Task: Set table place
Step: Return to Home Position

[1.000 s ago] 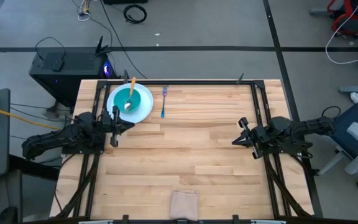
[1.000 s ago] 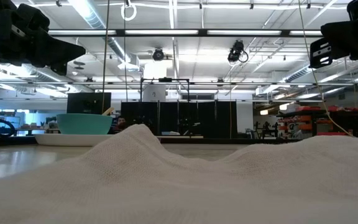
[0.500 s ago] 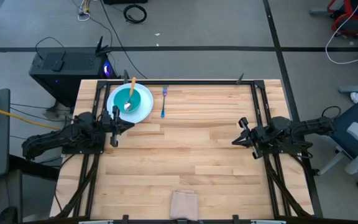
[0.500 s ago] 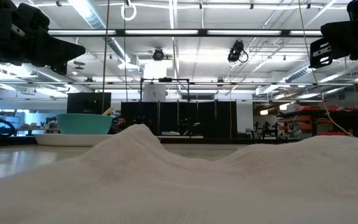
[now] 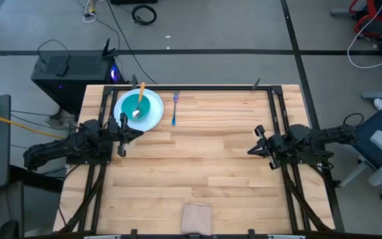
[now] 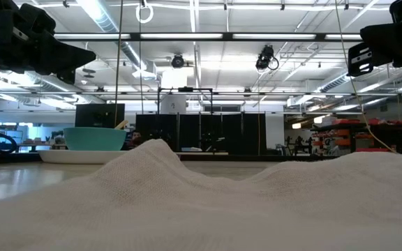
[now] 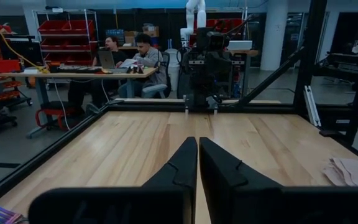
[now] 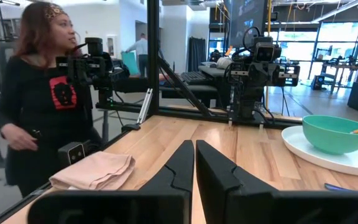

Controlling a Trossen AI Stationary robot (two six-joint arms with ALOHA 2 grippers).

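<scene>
1. Holds the left arm folded low and level over the counter [image 5: 204, 166], with the left claw [image 5: 140, 133] just beside the plate [image 5: 154, 121], at the rim nearest that arm, pointing across the boards.
2. Shows the left claw fully closed, its fingers pressed together along a hairline seam, with nothing in its grip.
3. Holds the right arm in a mirrored fold, with the right claw [image 5: 249, 150] well apart from the plate, off to its right and aimed back toward the left arm.
4. Shows the right claw likewise closed tight and empty.
5. Finds the bowl [image 5: 138, 104] standing on the plate. Finds the spoon [image 5: 140, 99] inside it, metal head down and orange handle leaning over the rim on the side away from the left claw.
6. Finds the fork [image 5: 175, 108] flat on the boards just right of the plate, lying along its side without touching it.
7. Finds a folded cloth [image 5: 196, 217] well apart from the plate, at the opposite edge of the counter.
8. Catches, in the right wrist view, a person [image 8: 39, 93] in a dark top standing beyond the counter's rail.
9. Matches the frames from half a second and a full second ago. Shows no shift in either arm, either claw, the plate, bowl, spoon, fork or cloth.
</scene>
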